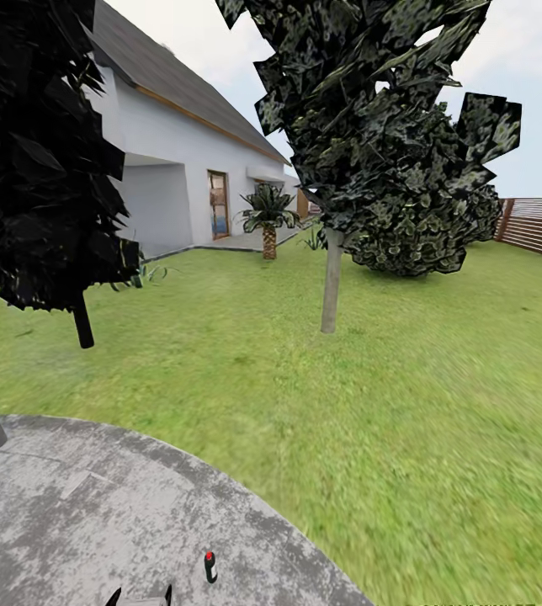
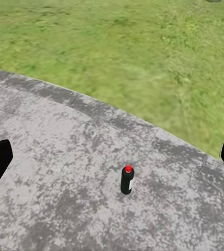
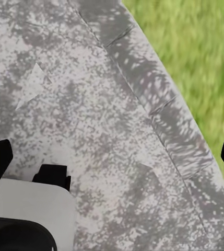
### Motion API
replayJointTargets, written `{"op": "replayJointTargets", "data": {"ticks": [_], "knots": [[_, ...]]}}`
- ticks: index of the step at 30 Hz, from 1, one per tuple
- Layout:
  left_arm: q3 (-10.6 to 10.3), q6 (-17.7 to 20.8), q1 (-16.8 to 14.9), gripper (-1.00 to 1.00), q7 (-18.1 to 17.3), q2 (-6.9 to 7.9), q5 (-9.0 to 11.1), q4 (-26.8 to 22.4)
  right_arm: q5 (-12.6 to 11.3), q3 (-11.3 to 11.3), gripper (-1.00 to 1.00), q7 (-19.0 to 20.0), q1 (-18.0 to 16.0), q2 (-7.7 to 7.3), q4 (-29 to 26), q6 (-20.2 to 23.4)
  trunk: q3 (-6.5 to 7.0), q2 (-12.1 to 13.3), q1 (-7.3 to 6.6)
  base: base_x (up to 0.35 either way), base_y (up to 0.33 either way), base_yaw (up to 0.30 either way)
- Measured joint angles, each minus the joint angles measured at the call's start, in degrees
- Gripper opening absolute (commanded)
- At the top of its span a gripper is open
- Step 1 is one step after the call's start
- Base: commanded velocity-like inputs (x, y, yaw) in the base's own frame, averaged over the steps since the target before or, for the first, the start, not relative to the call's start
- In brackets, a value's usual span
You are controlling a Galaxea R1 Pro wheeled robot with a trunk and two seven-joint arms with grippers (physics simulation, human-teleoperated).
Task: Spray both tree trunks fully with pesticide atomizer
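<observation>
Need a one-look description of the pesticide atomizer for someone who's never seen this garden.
Find the round grey mottled stone patio bordering the green lawn. Near its grass-side edge stands a small black spray bottle, upright and alone on the stone. Its red nozzle tip sets it apart; nothing else small sits on the paving nearby.

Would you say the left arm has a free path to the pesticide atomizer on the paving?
Probably yes: the pesticide atomizer stands upright, alone on the stone paving, between the open left gripper's fingertips, with nothing between.

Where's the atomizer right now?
The pesticide atomizer stands upright on the grey stone patio, low centre in the head view, just right of the left claw.
</observation>
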Motion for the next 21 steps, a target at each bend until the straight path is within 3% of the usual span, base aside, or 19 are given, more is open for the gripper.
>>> {"op": "replayJointTargets", "data": {"ticks": [21], "knots": [[0.0, 0.0, 0.0, 1.0, 0.0, 0.0, 0.0, 0.0, 0.0, 0.0, 1.0, 0.0, 0.0, 0.05, 0.0, 0.1, 0.25, 0.0, 0.0, 0.08, 0.084, -0.181]]}}
